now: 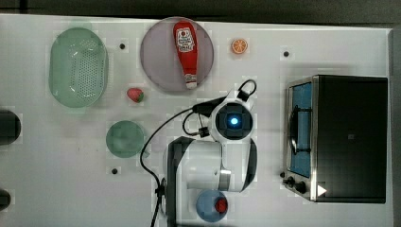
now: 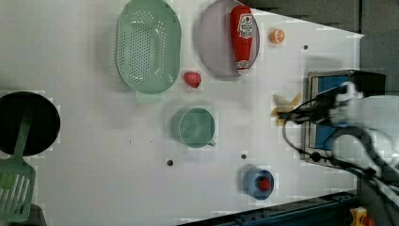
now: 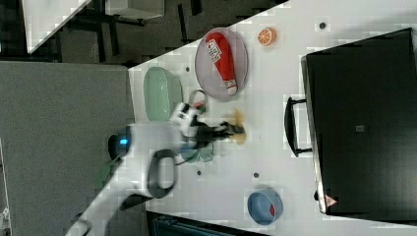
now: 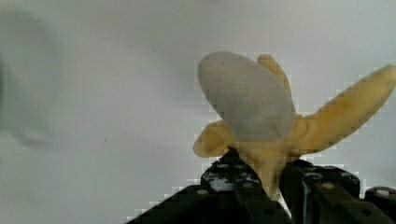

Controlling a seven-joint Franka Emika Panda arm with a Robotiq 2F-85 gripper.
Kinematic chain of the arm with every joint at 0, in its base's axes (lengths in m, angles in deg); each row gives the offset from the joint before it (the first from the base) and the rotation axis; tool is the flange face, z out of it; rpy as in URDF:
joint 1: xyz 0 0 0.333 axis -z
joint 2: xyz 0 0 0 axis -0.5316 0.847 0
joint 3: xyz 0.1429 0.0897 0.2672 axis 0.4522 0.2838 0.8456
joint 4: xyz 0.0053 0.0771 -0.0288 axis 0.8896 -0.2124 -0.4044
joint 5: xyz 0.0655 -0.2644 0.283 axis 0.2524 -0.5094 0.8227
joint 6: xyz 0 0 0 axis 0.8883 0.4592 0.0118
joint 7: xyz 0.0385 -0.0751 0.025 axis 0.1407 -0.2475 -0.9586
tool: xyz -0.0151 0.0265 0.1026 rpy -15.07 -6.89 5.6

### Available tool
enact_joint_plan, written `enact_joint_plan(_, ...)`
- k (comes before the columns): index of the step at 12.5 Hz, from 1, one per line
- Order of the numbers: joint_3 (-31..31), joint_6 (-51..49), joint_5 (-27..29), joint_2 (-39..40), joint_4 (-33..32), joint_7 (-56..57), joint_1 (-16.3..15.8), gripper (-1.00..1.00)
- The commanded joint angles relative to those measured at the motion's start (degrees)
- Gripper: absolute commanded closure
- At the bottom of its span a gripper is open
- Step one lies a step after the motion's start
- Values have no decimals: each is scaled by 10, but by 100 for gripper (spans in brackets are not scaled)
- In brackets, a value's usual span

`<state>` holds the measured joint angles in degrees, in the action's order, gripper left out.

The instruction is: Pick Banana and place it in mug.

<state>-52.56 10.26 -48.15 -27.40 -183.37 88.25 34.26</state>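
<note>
The banana (image 4: 252,112) is a half-peeled yellow toy with pale flesh and spread peel flaps. My gripper (image 4: 273,186) is shut on its base, one black finger on each side. In the left view the banana (image 2: 283,104) sits at the gripper (image 2: 282,113) tip, just left of the oven. The right view also has the banana (image 3: 239,126) at the gripper (image 3: 235,131) tip. It is off the table. The teal mug (image 1: 124,138) stands upright, well to the top view's left of my arm (image 1: 233,120); in the left view the mug (image 2: 196,127) has nothing in it.
A toaster oven (image 1: 340,137) stands at the top view's right. A ketchup bottle (image 1: 185,52) lies on a grey plate (image 1: 156,61). An orange slice (image 1: 239,46), a strawberry (image 1: 135,94), a green basket (image 1: 78,66) and a blue cup (image 1: 208,208) are around.
</note>
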Motion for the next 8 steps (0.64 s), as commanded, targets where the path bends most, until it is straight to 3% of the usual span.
enact_joint_plan(1, -1, -146, 0, -113, 58, -18, -6, 57)
enact_joint_plan(4, 26, -293, 0, -158, 119, -119, -16, 57)
enact_joint_plan(8, 106, -298, 1, -168, 125, -246, -30, 57)
